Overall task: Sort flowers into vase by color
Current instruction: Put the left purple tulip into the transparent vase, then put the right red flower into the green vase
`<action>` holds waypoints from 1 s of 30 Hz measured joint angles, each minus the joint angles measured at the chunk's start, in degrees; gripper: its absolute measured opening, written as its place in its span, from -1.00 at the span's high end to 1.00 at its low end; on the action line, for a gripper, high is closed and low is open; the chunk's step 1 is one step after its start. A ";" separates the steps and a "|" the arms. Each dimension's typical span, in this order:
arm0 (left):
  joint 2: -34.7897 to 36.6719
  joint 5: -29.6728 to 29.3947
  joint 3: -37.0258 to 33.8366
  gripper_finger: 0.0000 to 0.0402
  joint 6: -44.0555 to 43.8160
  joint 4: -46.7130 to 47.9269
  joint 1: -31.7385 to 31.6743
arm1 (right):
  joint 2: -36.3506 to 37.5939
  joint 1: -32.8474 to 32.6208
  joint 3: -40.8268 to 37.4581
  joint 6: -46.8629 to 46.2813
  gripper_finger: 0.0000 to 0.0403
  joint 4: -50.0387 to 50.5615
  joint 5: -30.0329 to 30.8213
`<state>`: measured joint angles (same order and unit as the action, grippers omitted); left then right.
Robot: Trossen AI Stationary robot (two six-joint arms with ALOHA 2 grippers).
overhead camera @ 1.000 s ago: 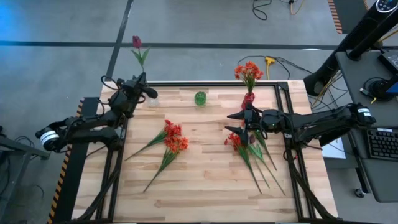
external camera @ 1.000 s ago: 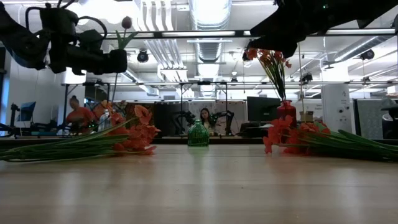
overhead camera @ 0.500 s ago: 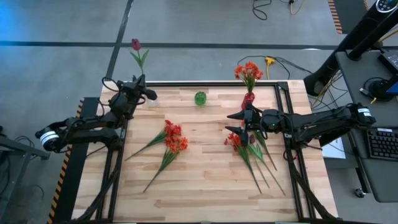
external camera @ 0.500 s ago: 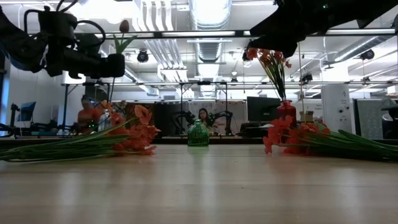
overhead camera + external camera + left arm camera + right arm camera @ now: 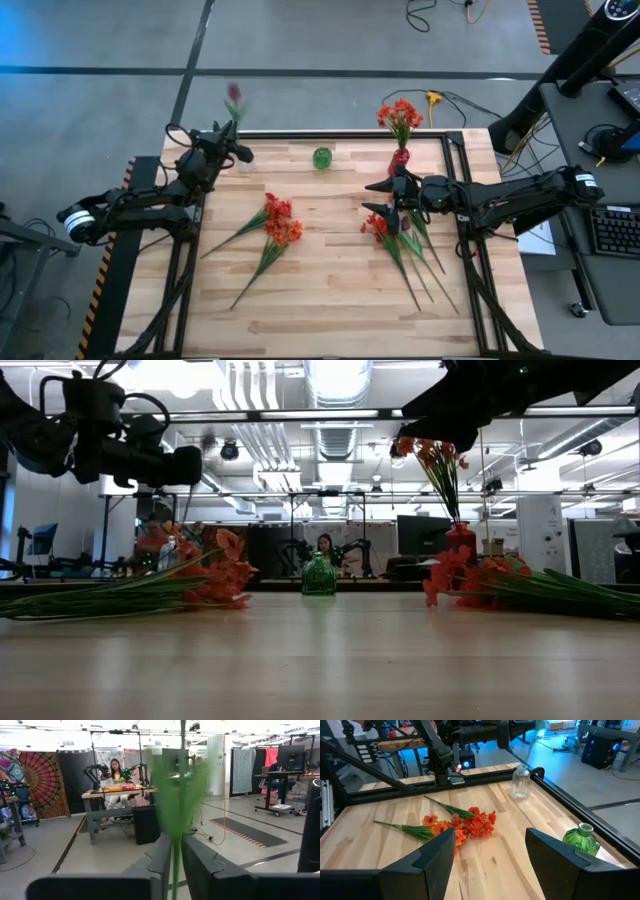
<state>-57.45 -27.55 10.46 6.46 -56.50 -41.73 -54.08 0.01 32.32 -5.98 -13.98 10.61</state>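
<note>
A maroon tulip (image 5: 234, 95) shows blurred beyond the table's far left corner. Its green stem (image 5: 176, 820) runs upright between the fingers of my left gripper (image 5: 176, 855), which stand slightly apart on either side of it, above a clear glass vase (image 5: 520, 782). My right gripper (image 5: 378, 197) hangs open over red flowers (image 5: 385, 228) that lie on the table at the right. Orange and red flowers (image 5: 275, 225) lie on the table left of the middle. Orange flowers (image 5: 400, 113) stand in a red vase (image 5: 400, 157).
A green vase (image 5: 322, 157) stands at the far edge between the clear vase and the red one. A black frame (image 5: 340, 134) runs along the table's far edge. Bare wood lies toward the near edge. People sit in the room beyond the table.
The tulip has sunk. In the high view its bloom has come closer to my left gripper and is now blurred. In the low view it no longer stands above the gripper. Both arms have kept their places.
</note>
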 joint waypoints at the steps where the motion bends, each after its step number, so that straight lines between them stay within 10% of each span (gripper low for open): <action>1: 0.00 -0.02 0.00 0.78 0.00 0.21 0.00 | 0.00 0.00 0.00 0.00 -0.16 -0.02 -0.02; 30: 15.58 0.00 0.00 0.41 -1.15 22.70 4.70 | -0.48 0.13 0.02 -13.26 -0.16 4.28 0.13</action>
<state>-41.87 -27.55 10.46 5.30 -33.80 -37.03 -54.57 0.14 32.34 -19.24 -9.70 10.74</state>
